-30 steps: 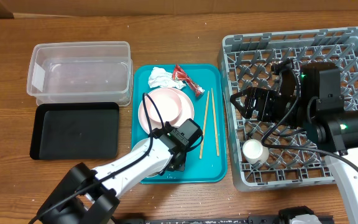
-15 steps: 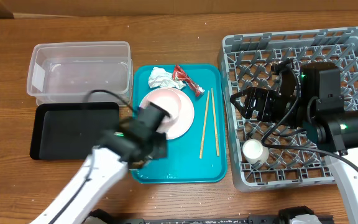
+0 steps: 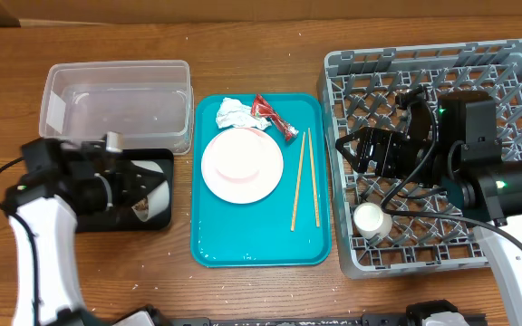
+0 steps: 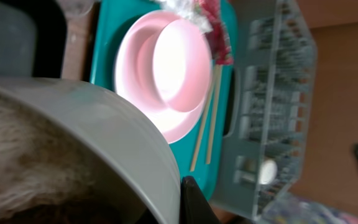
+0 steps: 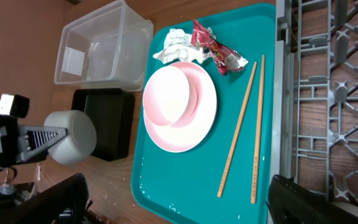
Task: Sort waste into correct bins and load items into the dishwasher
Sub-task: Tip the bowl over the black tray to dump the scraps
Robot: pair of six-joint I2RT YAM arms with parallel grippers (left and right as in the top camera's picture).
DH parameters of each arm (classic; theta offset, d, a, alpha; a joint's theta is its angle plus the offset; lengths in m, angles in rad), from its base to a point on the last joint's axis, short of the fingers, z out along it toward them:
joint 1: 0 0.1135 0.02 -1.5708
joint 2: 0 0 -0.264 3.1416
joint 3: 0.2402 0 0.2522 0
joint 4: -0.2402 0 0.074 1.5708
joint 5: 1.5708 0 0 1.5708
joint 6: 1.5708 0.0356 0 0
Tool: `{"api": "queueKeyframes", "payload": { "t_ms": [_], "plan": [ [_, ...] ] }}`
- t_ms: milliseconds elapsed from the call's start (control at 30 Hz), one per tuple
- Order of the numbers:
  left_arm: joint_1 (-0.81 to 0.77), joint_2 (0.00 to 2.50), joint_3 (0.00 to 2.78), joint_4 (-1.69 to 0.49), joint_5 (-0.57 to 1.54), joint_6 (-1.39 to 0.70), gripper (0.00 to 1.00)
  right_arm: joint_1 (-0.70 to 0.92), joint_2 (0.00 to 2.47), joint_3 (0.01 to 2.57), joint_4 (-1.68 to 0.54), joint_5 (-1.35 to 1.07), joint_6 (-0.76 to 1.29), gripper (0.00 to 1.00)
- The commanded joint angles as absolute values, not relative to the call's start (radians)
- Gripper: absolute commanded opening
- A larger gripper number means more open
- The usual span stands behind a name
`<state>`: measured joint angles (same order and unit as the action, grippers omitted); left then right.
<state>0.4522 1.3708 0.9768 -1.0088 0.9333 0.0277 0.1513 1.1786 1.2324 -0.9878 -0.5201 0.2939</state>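
Observation:
My left gripper is shut on the rim of a whitish bowl, which is tipped on its side over the black tray. In the left wrist view the bowl fills the foreground with whitish-brown food scraps inside. A pink plate carrying a pink bowl sits on the teal tray, with a crumpled napkin, a red wrapper and two chopsticks beside it. My right gripper hangs open over the grey dish rack; a white cup stands in the rack.
The clear tub stands behind the black tray at the back left. Bare wooden table surrounds everything, and small crumbs lie on it near the teal tray's front left corner.
My left arm has swung left from the teal tray's front to above the black tray, carrying the whitish bowl. The pink plate is now fully uncovered. The right arm has not moved.

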Motion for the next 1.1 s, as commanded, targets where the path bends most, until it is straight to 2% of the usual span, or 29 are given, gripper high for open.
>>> {"api": "queueKeyframes", "payload": {
  "t_ms": [0, 267, 600, 967, 1067],
  "plan": [
    [0.526, 1.483, 0.996, -1.014, 1.258, 0.287, 0.04, 0.151, 1.179, 1.251, -0.986, -0.526, 0.287, 0.94],
    [0.585, 1.744, 0.996, -1.064, 1.584, 0.442, 0.04, 0.151, 1.179, 1.251, -0.991, -0.526, 0.287, 0.94],
    [0.661, 1.792, 0.996, -1.073, 1.583, 0.442, 0.04, 0.151, 1.179, 1.251, -0.989, -0.525, 0.287, 0.94],
    [0.662, 1.792, 0.996, -1.079, 1.583, 0.442, 0.04, 0.151, 1.179, 1.251, -0.990, -0.526, 0.288, 0.94],
    [0.660, 1.789, 0.996, -1.177, 1.583, 0.460, 0.04, 0.151, 1.179, 1.251, -0.990, -0.526, 0.288, 0.94]
  ]
}}
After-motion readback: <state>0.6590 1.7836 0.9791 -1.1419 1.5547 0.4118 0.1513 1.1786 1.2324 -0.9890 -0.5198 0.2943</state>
